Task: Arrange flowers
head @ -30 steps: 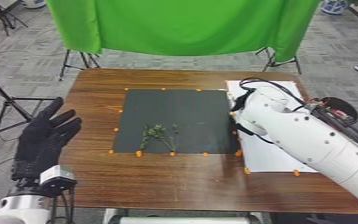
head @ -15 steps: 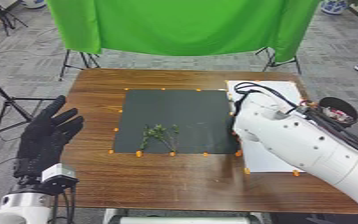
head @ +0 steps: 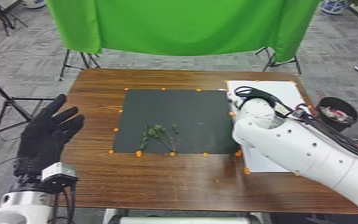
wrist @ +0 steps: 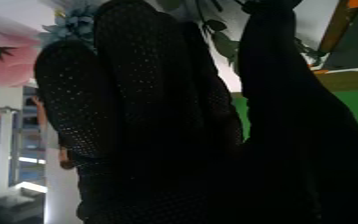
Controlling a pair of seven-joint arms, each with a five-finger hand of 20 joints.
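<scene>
The counter [head: 202, 187] is showing brown wood grain, and a dark mat [head: 171, 107] is lying on it. A white sheet [head: 273, 90] is lying along its right edge, reaching close to the far right corner. Small orange markers [head: 139, 153] are sitting around the mat and the sheet. Beyond the far edge, a green cloth [head: 184, 30] is hanging, and tripods [head: 5, 100] are standing on the grey floor [head: 33, 50]. A black bin [head: 337, 112] is standing just outside the right edge.

Green sprigs [head: 156, 132] are lying on the near part of the mat, nearer to the left edge of the counter than to the right one. The left hand [head: 42, 135] is staying out beside the left edge, its fingers spread a little and apart from the sprigs.

In the right wrist view, the right hand [wrist: 149, 100] is holding its fingers straight and close together, with the thumb apart. A blue flower [wrist: 73, 22] and a pink flower [wrist: 20, 70] are showing near the fingers, and leaves [wrist: 224, 44] between the fingers and the thumb; whether they are touching, I cannot tell.
</scene>
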